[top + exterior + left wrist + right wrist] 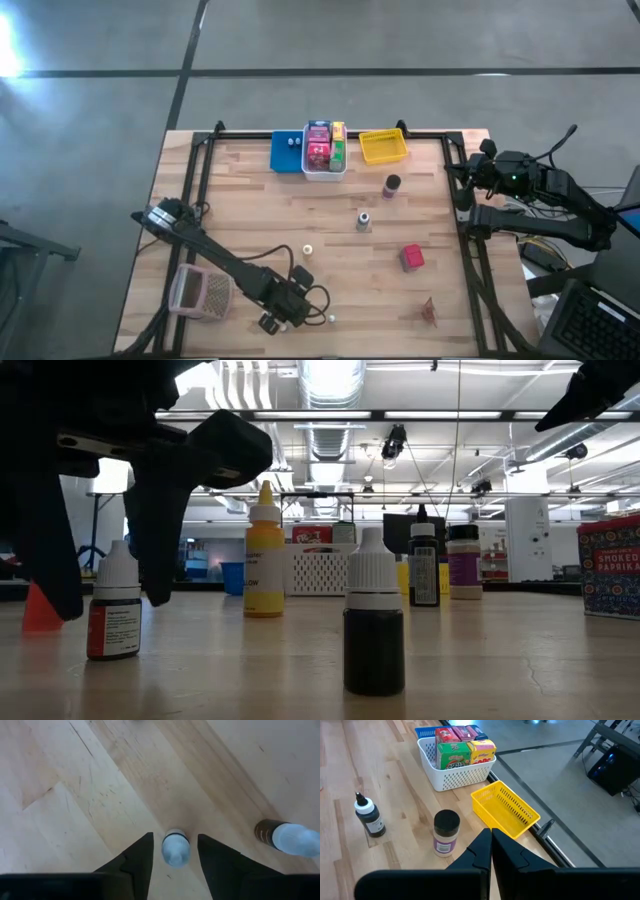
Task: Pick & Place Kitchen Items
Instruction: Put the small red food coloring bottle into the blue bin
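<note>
- The left gripper (174, 852) works at the near edge of the table (250, 200), pointing down over a small white-capped bottle (175, 848). Its two dark fingers (134, 862) stand a little apart on either side of the cap; whether they touch it cannot be told.
- A second white-capped dark bottle (286, 836) stands just beside that one in the left wrist view.
- In the low view a dark little bottle with a white cap (374, 624) stands nearest, with a red-labelled dropper bottle (115, 603) off to one side.
- The pinkish mesh basket (202, 293) lies near the left arm's side at the table's near edge.
- A red box (412, 257) sits on the right half of the table, with a small reddish item (428, 312) nearer the front edge.
- Mid-table stand a small grey bottle (363, 221) and a yellow bottle.
- Farther back, a dark-lidded jar (445, 832) stands near the yellow bin (506, 810), and a black dropper bottle (369, 815) is well apart from it.
- The white bin (455, 771) at the far edge holds upright green, red and yellow boxes (454, 754); the blue bin (286, 152) touches its side.
- The right gripper (491, 842) waits at the table's right edge, away from the items, its fingers pressed together and holding nothing.
</note>
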Controlling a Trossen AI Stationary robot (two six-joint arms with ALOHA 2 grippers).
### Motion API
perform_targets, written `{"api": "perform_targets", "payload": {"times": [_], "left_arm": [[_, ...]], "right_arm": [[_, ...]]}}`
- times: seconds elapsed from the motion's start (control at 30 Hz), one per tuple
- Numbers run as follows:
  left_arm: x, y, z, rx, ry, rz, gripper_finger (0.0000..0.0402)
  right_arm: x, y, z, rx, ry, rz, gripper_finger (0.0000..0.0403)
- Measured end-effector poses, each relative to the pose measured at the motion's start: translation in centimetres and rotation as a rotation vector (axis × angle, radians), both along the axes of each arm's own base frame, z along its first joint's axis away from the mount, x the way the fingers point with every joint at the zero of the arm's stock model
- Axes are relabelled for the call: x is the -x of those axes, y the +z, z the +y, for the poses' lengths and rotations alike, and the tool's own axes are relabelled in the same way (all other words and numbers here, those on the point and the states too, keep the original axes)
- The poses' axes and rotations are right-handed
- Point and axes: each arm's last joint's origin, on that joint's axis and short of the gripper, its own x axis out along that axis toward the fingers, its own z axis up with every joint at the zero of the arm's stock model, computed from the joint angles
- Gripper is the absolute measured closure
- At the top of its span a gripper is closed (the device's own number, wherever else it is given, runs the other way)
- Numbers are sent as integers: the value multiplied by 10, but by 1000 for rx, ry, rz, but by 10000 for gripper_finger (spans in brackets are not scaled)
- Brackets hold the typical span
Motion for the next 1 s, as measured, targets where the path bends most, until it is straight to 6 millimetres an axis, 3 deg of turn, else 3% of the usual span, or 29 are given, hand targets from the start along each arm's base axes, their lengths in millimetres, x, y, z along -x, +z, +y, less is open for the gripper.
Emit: {"api": "perform_targets", "payload": {"times": [0.47, 0.6, 0.77, 1.0], "left_arm": [[1, 5, 1, 3, 4, -1, 304], [7, 15, 6, 1, 32, 21, 321], [17, 44, 25, 8, 92, 25, 326], [37, 112, 85, 60, 258, -94, 325]], "right_arm": [[0, 0, 0, 0, 0, 0, 394], [0, 0, 0, 0, 0, 0, 394], [0, 0, 0, 0, -1, 0, 394], [0, 0, 0, 0, 0, 0, 394]]}}
